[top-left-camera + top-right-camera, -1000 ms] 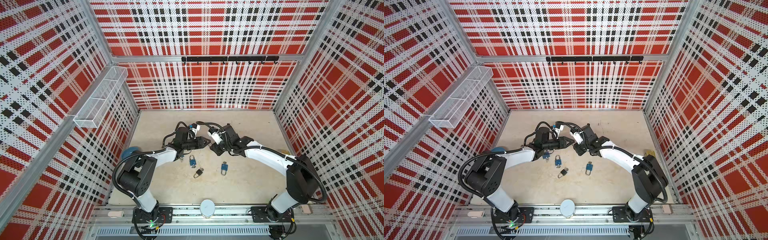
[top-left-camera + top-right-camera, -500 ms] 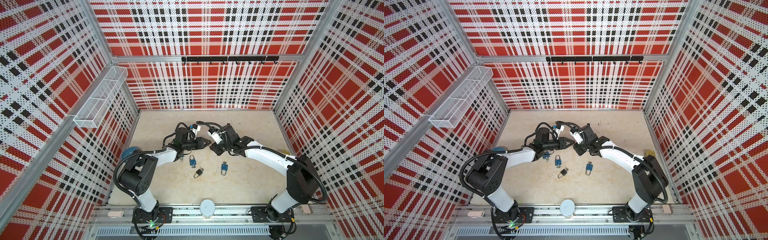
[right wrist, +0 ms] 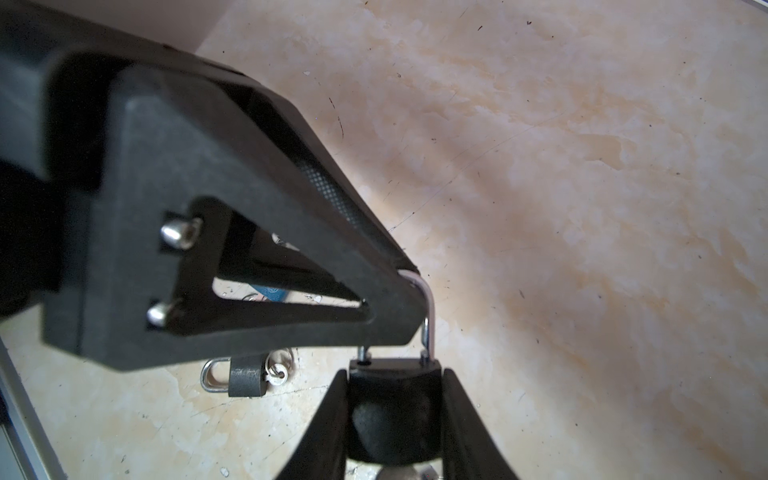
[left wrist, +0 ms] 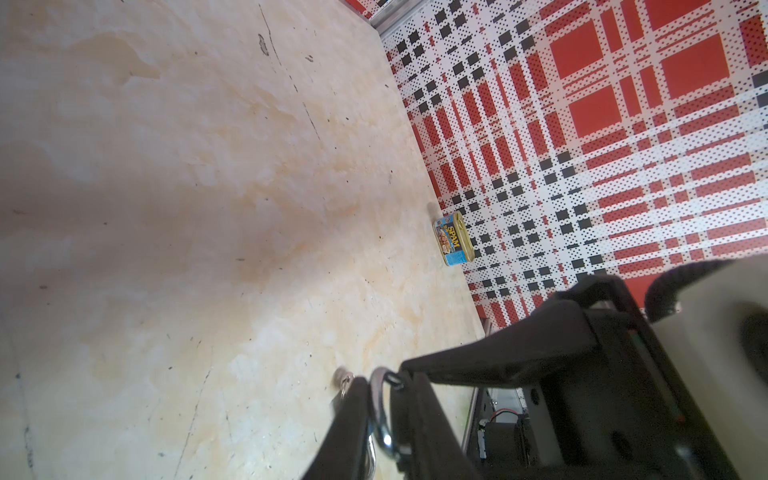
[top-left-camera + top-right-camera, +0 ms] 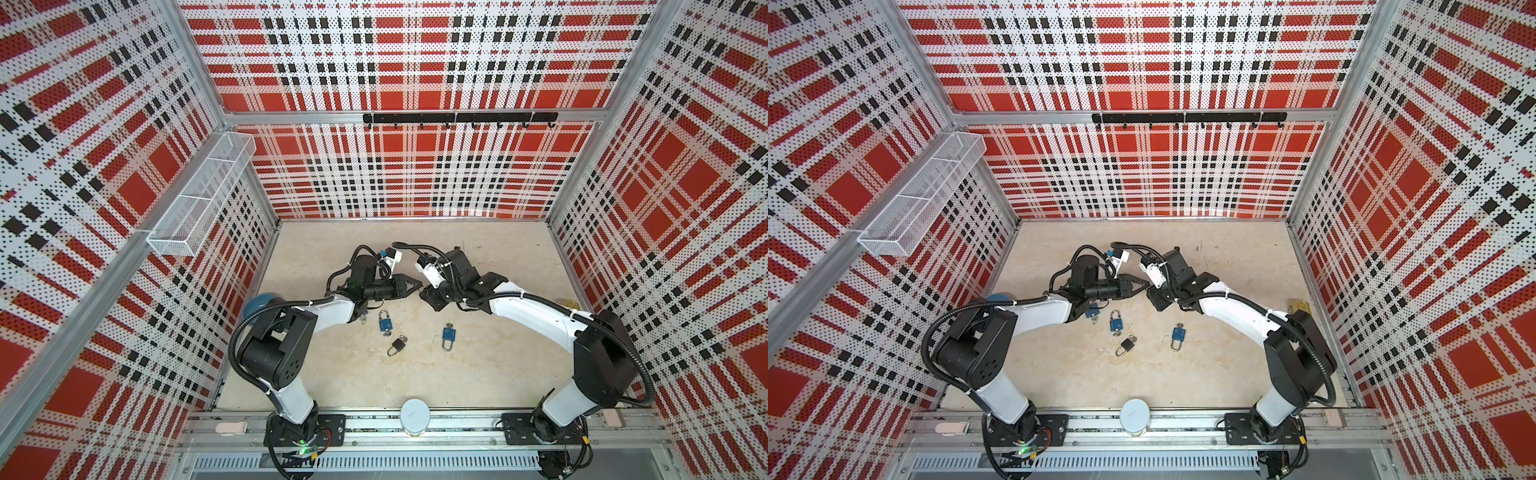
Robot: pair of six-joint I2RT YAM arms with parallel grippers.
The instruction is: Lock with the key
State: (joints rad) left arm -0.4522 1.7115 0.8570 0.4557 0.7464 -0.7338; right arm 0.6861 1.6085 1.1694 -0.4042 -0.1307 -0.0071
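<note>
A white wire basket (image 5: 199, 195) hangs on the left wall. Below it, a blue rounded object (image 5: 257, 304) sits at the surface's (image 5: 478, 374) left edge, partly behind the left arm. A half-hidden blue padlock (image 5: 1093, 310) peeks out from under that arm's forearm. Just to its right lies the middle blue padlock (image 5: 385, 323), flat, with its shackle pointing to the back wall. Near it and closer to the front lies a loose black padlock (image 5: 397, 345) with a small key ring beside it.

Above the surface's middle, the left gripper (image 5: 419, 286) reaches rightward. In the left wrist view its fingers (image 4: 353, 415) are drawn in on either side of a silver shackle (image 3: 428, 307), closing on it. That shackle belongs to the held black padlock (image 3: 395, 368), whose body is clamped between the two fingers of the right gripper (image 3: 394, 376), lifted off the surface. The shackle's short leg stands just clear of the body, so this padlock is open. Whether a key sits in its underside is too blurred to tell.

Further right, the right blue padlock (image 5: 449, 333) lies flat, shackle toward the front. A Spam can (image 4: 453, 239) stands against the right wall.
</note>
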